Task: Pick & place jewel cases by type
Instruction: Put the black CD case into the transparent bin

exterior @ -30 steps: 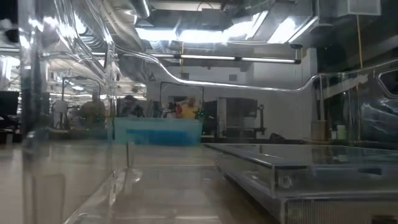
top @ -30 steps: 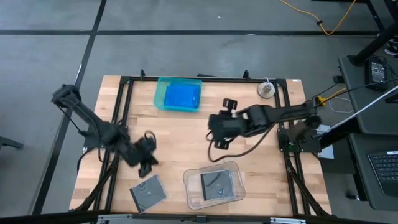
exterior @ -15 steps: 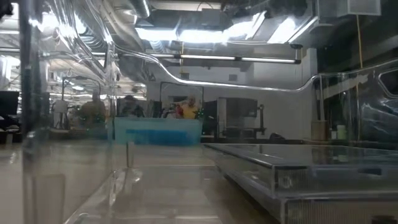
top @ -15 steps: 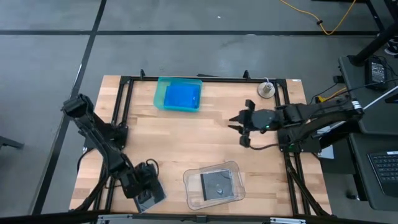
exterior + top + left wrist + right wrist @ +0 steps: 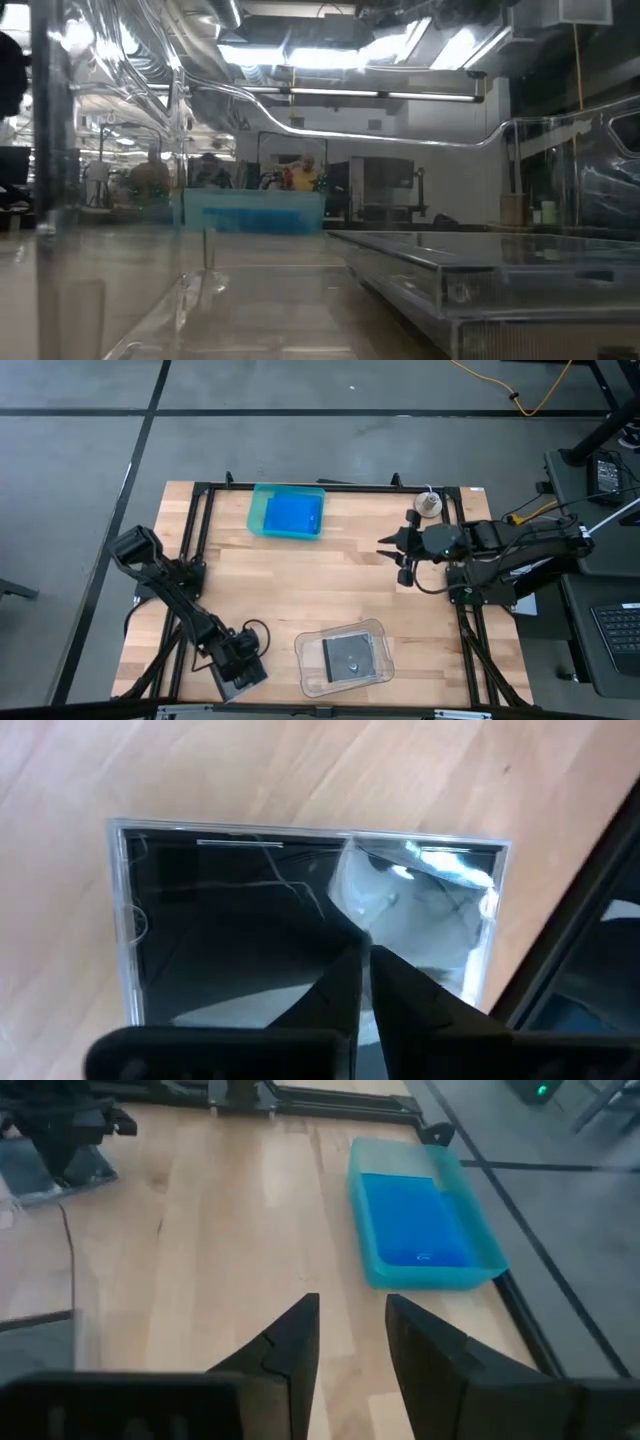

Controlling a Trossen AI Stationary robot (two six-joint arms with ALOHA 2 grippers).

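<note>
Left gripper (image 5: 365,982) is parked right above the dark clear-lidded jewel case (image 5: 250,930) at the table's near-left corner, fingers pressed almost together, nothing held. For a clean pick, the case, too wide for the jaws to span, should first be slid with closed fingers, kept level. Clear tray (image 5: 345,658) with another dark case sits just beside. Right gripper (image 5: 350,1342) hangs idle with a narrow gap, blue case in teal tray (image 5: 427,1270) ahead.

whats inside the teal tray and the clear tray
The teal tray holds a bright blue jewel case; whether more lie beneath it cannot be seen. The clear tray holds a dark grey jewel case, and anything under that is covered too.
</note>
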